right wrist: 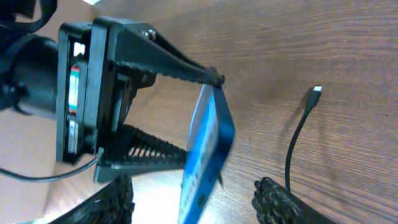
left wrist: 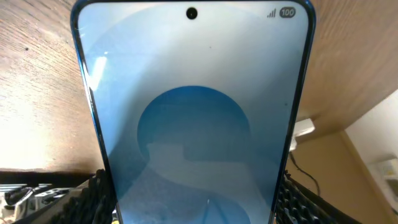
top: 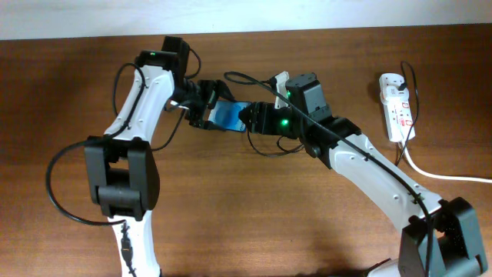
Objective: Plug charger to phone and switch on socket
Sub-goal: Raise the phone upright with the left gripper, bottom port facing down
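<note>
Wooden table [top: 254, 215]; phone [top: 229, 116] in left hand [top: 215, 110].

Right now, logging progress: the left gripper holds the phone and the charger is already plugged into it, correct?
No. The left gripper does hold the phone, but the charger is not plugged in: the right wrist view shows its plug lying free on the table.

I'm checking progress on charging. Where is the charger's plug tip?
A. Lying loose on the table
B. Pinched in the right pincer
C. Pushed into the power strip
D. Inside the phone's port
A: in the right wrist view the plug tip lies on the table, apart from the phone clamped in the left pincer.
</note>
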`<state>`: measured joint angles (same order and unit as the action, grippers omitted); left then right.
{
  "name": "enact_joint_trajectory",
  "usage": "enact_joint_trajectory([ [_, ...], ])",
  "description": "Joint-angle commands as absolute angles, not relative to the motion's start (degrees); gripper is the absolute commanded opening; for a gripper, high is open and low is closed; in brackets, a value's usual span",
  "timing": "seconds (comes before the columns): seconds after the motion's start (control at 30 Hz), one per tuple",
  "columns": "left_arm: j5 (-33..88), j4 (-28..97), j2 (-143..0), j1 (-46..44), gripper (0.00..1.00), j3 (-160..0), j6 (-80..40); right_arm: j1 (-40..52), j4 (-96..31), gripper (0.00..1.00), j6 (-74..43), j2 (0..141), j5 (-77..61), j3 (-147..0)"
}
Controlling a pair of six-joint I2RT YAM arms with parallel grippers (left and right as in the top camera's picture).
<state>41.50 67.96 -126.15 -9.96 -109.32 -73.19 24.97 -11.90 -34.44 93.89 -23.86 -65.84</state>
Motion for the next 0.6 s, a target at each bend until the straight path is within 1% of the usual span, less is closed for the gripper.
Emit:
enact_joint_trajectory([
  [0.0, 40.62, 67.90, -126.63, -12.36, 0.00, -110.59, -74.19, 25.19, -11.68, 0.62, -35.99, 96.03, -23.31, -66.83],
  [0.07, 40.62, 67.51, -126.63, -13.72, 0.00, -110.59, -74.41, 25.17, -11.64, 0.57, -38.04, 97.69, -23.24, -66.83],
  [0.13, 39.75, 66.63, -126.63, -14.57, 0.00, -110.59, -75.53, 25.26, -11.55, 0.50, -38.57, 98.21, -22.50, -66.83],
  [0.33, 39.59, 64.95, -126.63, -15.99, 0.00, -110.59, -77.17, 29.10, -13.06, 0.44, -42.57, 98.21, -11.29, -66.81],
  [0.43, 39.70, 65.01, -126.63, -16.01, 0.00, -110.59, -77.14, 29.19, -13.10, 0.41, -42.76, 98.32, -10.39, -66.81],
  [0.57, 40.82, 65.21, -126.63, -16.14, 0.00, -110.59, -76.47, 29.19, -13.06, 0.29, -42.44, 99.39, -10.28, -66.81],
])
